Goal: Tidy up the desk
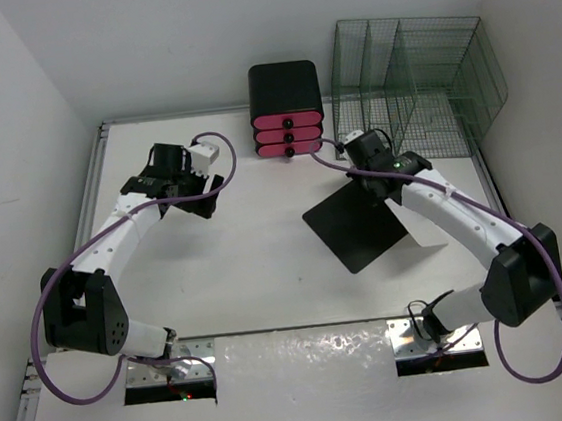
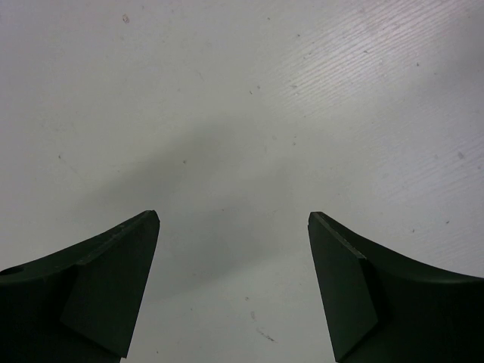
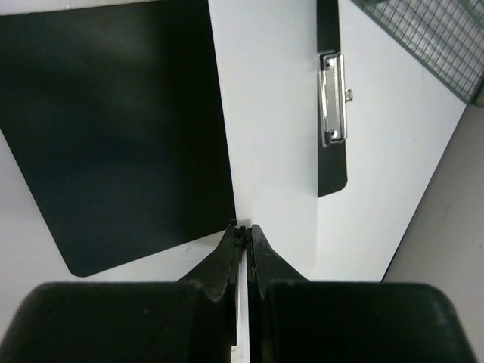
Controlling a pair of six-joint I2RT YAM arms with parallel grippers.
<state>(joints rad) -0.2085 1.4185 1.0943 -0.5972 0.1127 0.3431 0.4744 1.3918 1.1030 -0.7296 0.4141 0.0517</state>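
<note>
Our shut right gripper (image 3: 242, 231) pinches the white sheet (image 3: 113, 128) by its edge, near the wire rack (image 1: 418, 75) at the far right corner of the tabletop (image 1: 270, 292); our left gripper (image 2: 233, 219) gapes empty.

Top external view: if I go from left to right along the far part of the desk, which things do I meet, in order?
Left arm → black box with pink drawers → green wire rack. The right arm and the black sheet overlap these sideways, so I leave them out.
</note>
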